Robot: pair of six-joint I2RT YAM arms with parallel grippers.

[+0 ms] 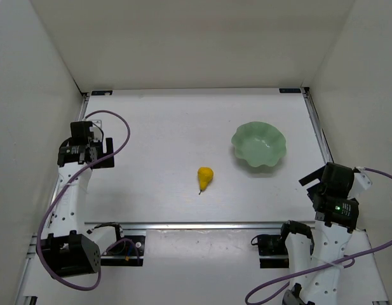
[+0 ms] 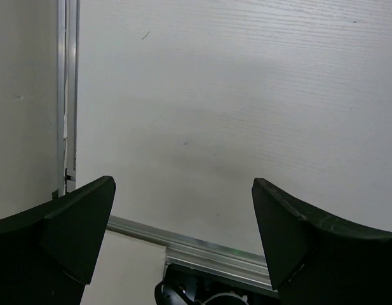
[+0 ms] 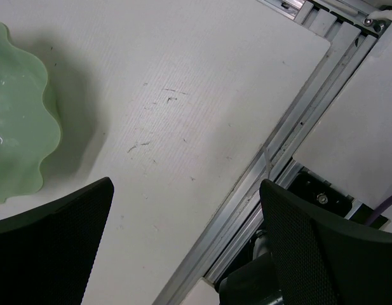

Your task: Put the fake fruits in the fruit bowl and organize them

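Overhead and wrist views at the outset of the placing task. The yellow pear (image 1: 205,177) lies on its side near the middle of the white table (image 1: 157,127), its thin stem pointing toward the near edge. The mint-green bowl (image 1: 258,144) stands empty to the right of the pear and slightly farther back, apart from it. The left gripper (image 2: 183,185) hovers over bare table at the far left, well apart from both. Its fingers are spread wide with nothing between them. The right gripper (image 3: 186,185) is at the near right, just near of the bowl, whose scalloped rim enters its wrist view at the left edge. It is likewise spread wide and empty. Neither wrist camera shows the pear. The aluminium rail (image 1: 202,225) runs along the near side of the table between the arm bases and the work area.

Judged hazards: the pear is small, rounded and probably slick, so a closure that is off-centre or set on its tapered neck could squeeze it out sideways or set it rolling. A descent that comes too low would strike the table. The bowl looks light and glossy, so a finger catching its wavy rim could push or tip it. A release from too high could let the pear bounce out.
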